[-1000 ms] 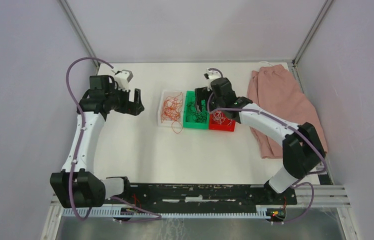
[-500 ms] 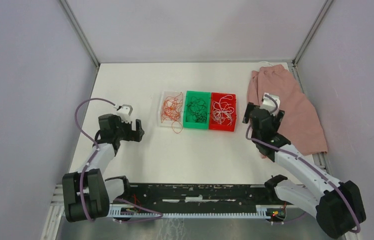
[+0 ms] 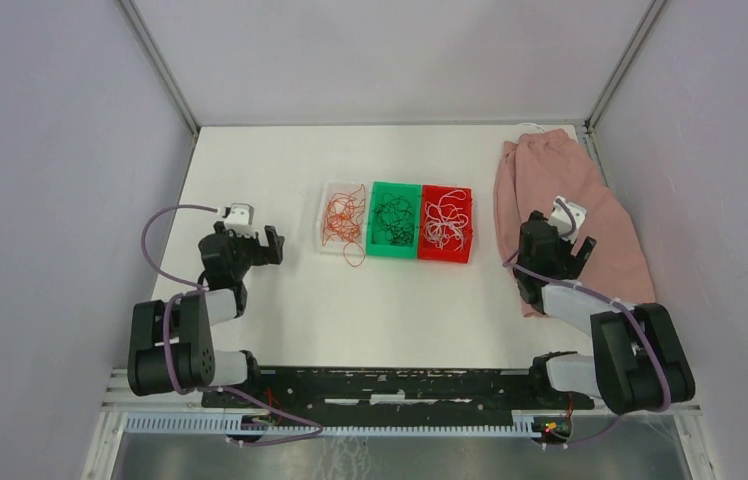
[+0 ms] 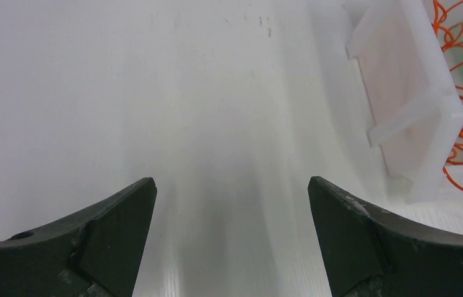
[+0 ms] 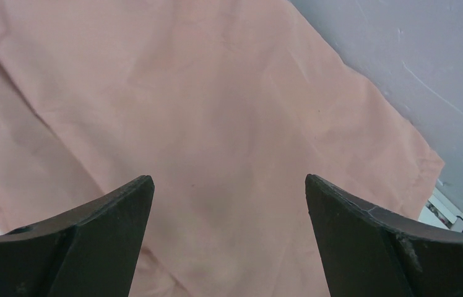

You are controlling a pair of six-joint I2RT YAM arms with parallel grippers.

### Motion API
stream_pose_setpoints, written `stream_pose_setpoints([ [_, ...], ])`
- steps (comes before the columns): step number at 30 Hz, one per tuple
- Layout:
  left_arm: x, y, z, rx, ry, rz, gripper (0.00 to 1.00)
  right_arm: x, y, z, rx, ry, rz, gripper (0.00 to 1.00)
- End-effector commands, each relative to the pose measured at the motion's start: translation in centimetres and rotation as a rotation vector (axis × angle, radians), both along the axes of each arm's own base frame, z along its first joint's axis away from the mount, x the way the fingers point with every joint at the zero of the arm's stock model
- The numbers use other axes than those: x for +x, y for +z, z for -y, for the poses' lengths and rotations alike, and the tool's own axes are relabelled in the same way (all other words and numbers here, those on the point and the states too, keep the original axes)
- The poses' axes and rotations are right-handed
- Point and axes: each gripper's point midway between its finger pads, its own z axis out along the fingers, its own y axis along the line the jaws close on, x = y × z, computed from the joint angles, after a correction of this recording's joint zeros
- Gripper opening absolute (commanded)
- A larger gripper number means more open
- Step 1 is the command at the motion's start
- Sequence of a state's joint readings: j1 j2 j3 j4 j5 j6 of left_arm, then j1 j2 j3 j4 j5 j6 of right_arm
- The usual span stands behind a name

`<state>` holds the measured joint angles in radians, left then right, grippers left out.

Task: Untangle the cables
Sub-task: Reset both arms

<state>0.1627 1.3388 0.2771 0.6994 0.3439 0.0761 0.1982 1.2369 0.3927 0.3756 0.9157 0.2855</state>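
Both arms were withdrawn from the trays (image 3: 391, 254), left gripper (image 4: 231, 185) and right gripper (image 5: 229, 182) spread empty; cables (image 3: 393, 218) judged sorted.

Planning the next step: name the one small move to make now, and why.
Probably reach the open left tool toward the stray orange loop: it lies by the clear tray's near edge, not in with the other orange cables, and that arm is nearer.

Worktop (image 3: 400, 300): white, smooth, matt. Cloth (image 5: 216, 111), right of frame: pink woven fabric, matt, lightly creased. White tray (image 4: 415, 124): frosted, translucent plastic. Fingers (image 4: 93, 235): black matt plastic, edges scuffed.
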Motion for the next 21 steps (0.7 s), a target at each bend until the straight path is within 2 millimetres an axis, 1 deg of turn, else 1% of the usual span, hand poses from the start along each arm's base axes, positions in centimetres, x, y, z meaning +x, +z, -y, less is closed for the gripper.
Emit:
stream_pose_setpoints([
  [1, 2.6, 4.2, -1.5, -0.039, 0.098, 0.174, 0.99, 2.1, 0.6, 0.6, 0.024, 0.006, 0.125, 0.99],
  [3, 2.7, 4.6, -1.3, -0.069, 0.105, 0.199, 0.99, 2.8, 0.3, 0.6, 0.033, 0.03, 0.134, 0.99],
  [4, 2.6, 4.9, -1.3, -0.085, 0.109, 0.218, 1.0, 3.0, -0.2, 0.6, 0.037, 0.029, 0.123, 0.99],
  [5, 2.2, 4.5, -1.2, -0.096, 0.112, 0.228, 1.0, 3.3, -0.4, 0.6, 0.039, 0.033, 0.13, 0.99],
  [7, 1.9, 4.5, -1.0, -0.118, 0.111, 0.282, 0.99, 3.8, -0.7, 0.3, 0.043, 0.059, 0.093, 0.99],
  [8, 1.8, 5.0, -0.6, -0.111, 0.089, 0.312, 0.99, 4.0, -0.7, 0.2, 0.039, 0.07, 0.086, 0.99],
  [9, 1.8, 5.1, -0.4, -0.093, 0.091, 0.312, 0.99, 4.2, -0.7, -0.1, 0.038, 0.088, 0.084, 0.99],
  [10, 1.6, 4.6, -0.5, -0.076, 0.1, 0.295, 0.99, 4.4, -0.8, -0.4, 0.041, 0.115, 0.081, 0.99],
  [12, 0.9, 4.3, -0.1, -0.06, 0.097, 0.315, 0.99, 4.9, -0.9, -1.4, 0.034, 0.2, 0.079, 0.99],
  [14, 0.0, 5.5, 0.2, -0.051, 0.104, 0.415, 0.99, 6.0, -1.5, -3.6, 0.037, 0.361, 0.056, 1.0],
  [15, -0.3, 5.4, 0.4, -0.049, 0.098, 0.421, 0.99, 6.4, -2.1, -4.7, 0.032, 0.434, 0.04, 0.99],
  [16, -0.3, 4.8, 0.4, -0.043, 0.098, 0.391, 0.99, 6.7, -1.8, -4.7, 0.014, 0.442, 0.1, 1.0],
  [17, 0.2, 4.5, 0.5, -0.033, 0.09, 0.361, 0.99, 6.6, -2.0, -4.4, -0.001, 0.422, 0.116, 1.0],
  [19, 1.7, 3.6, 0.6, -0.037, 0.078, 0.293, 0.99, 6.4, -2.6, -4.4, 0.033, 0.411, 0.047, 0.99],
  [20, 2.6, 3.3, 0.7, -0.037, 0.077, 0.263, 0.99, 6.6, -2.4, -4.4, 0.031, 0.415, 0.065, 0.99],
  [21, 2.7, 2.9, 1.0, -0.006, 0.091, 0.245, 0.99, 6.7, -2.3, -4.3, 0.022, 0.417, 0.083, 0.99],
])
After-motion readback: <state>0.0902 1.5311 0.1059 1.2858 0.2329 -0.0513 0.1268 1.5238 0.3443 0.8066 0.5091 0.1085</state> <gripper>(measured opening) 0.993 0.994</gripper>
